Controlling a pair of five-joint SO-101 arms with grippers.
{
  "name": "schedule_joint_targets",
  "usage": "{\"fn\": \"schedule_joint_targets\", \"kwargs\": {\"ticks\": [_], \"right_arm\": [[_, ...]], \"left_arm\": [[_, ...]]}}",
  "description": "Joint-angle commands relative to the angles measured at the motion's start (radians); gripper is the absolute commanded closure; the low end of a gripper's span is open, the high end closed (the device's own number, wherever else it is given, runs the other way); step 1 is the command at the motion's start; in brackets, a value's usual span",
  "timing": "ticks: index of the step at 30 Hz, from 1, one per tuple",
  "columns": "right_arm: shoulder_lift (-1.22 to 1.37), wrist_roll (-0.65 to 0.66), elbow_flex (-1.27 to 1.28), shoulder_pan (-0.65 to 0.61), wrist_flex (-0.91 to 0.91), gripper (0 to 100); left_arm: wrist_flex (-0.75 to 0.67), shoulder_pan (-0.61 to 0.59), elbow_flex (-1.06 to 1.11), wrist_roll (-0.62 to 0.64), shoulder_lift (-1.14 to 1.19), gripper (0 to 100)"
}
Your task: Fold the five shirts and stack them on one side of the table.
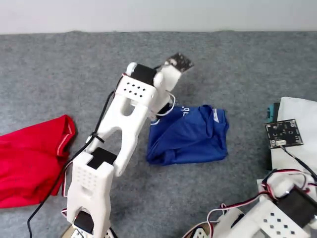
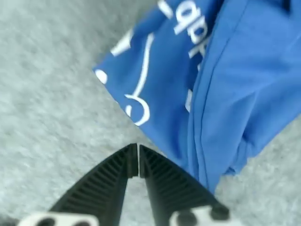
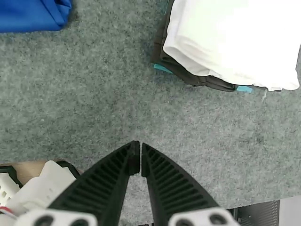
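Observation:
A crumpled blue shirt (image 1: 190, 136) with white print lies in the middle of the grey mat. My left arm (image 1: 131, 114) stretches up to its upper-left corner. In the left wrist view the left gripper (image 2: 138, 148) is shut, its tips right at the edge of the blue shirt (image 2: 225, 80), with no cloth visibly between them. A red shirt (image 1: 29, 158) lies loose at the left edge. At the right edge sits a folded stack with a white shirt (image 1: 299, 111) on top. My right gripper (image 3: 141, 144) is shut over bare mat, short of that white shirt (image 3: 230, 37).
Under the white shirt a dark folded shirt (image 3: 188, 77) and teal cloth (image 3: 162, 68) peek out. The right arm (image 1: 277, 213) sits at the bottom right corner with cables around it. The mat's edge and a strip of wooden table (image 3: 19, 167) show beside the right arm's base.

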Motion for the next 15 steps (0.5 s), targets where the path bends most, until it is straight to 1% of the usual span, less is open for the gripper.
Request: {"fn": "schedule_joint_targets", "kwargs": {"ticks": [1, 4, 7, 12, 15], "right_arm": [[-0.001, 0.0, -0.006, 0.01, 0.036, 98.7], [-0.001, 0.0, -0.006, 0.01, 0.036, 98.7], [-0.001, 0.0, -0.006, 0.01, 0.038, 98.7], [-0.001, 0.0, -0.006, 0.01, 0.038, 98.7], [-0.001, 0.0, -0.006, 0.01, 0.038, 98.7]], "left_arm": [[-0.034, 0.044, 0.067, -0.011, -0.012, 99], [-0.051, 0.121, 0.133, -0.009, -0.014, 99], [-0.04, 0.227, 0.159, -0.005, -0.025, 99], [0.04, 0.379, 0.088, -0.003, -0.026, 99], [0.048, 0.431, 0.054, 0.043, -0.026, 99]]}}
